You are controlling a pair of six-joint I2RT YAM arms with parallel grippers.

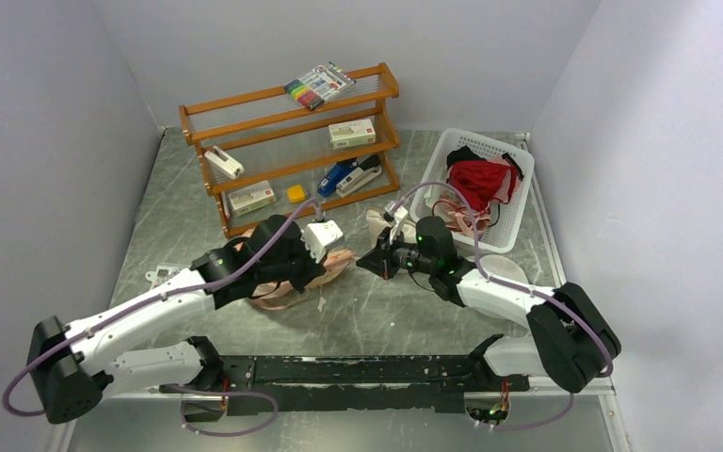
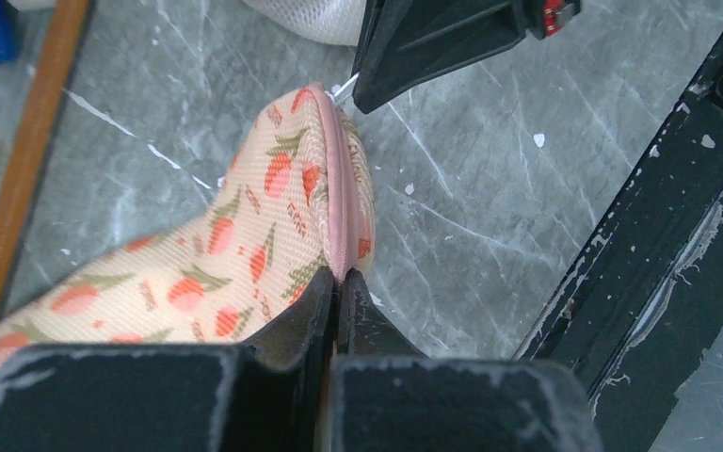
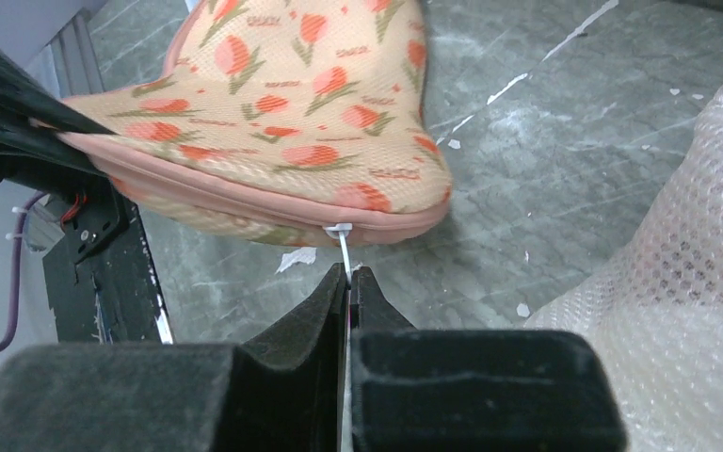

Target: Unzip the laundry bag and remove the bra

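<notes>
**Both tools are gripping the laundry bag [image 3: 292, 122]**

The left tool [image 2: 336, 282] is pinching the pink seam at one end of the bag, its fingers closed tight on the fabric. The right tool [image 3: 349, 278] is clamping the small white zip pull [image 3: 342, 240] at the opposite end, fingers pressed together around it. The bag is held zipped shut above the grey tabletop [image 2: 490, 188], between the two arms and in front of the wooden shelf [image 1: 273, 99]. A white basket [image 1: 523, 193] is sitting to the right.
</notes>
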